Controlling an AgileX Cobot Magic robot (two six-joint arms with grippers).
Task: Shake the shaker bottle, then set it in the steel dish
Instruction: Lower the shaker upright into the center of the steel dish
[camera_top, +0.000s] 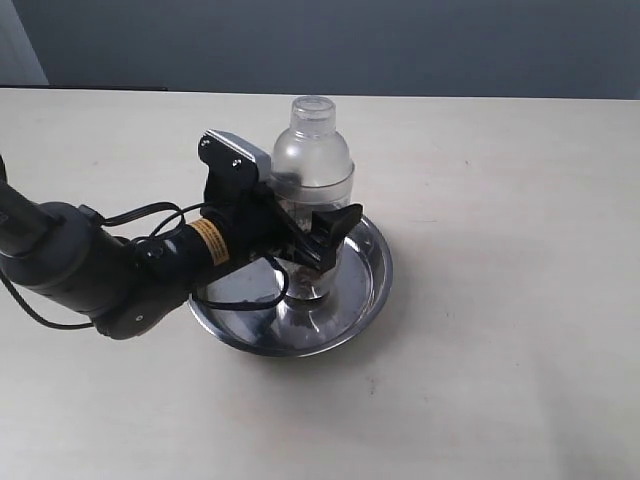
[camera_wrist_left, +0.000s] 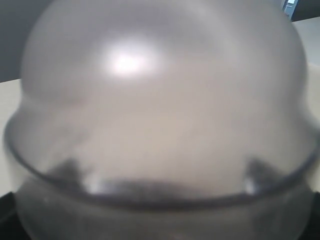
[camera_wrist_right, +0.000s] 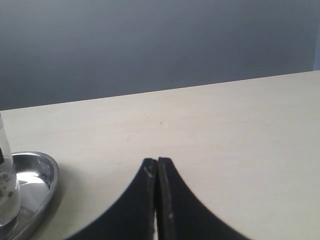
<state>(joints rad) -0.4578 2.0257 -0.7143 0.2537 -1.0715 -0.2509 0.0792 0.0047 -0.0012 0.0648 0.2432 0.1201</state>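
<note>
We see soft, even light with no hard shadows. In the exterior view, which is sharp, the steel dish (camera_top: 375, 272) shows bright glare and casts a faint shadow on the desk (camera_top: 500, 380). The left wrist view is wholly blurred: the shaker bottle (camera_wrist_left: 160, 125) fills it, bearing one white highlight.

Three viewpoints: one high and wide, one pressed close, one low and level.
Exterior: raised, tilted down on the table (camera_top: 500, 350), far enough off to take in the left gripper (camera_top: 322, 235), the shaker bottle (camera_top: 312, 160) between its fingers and the whole steel dish (camera_top: 375, 270). Left wrist: just behind that gripper, so near that the bottle's frosted dome fills the frame, blurred. Right wrist: low over the table, facing past the right gripper (camera_wrist_right: 157, 165), tips together, toward a grey wall (camera_wrist_right: 160, 45). Dish rim and a sliver of bottle off to one side, shared with the exterior.
</note>
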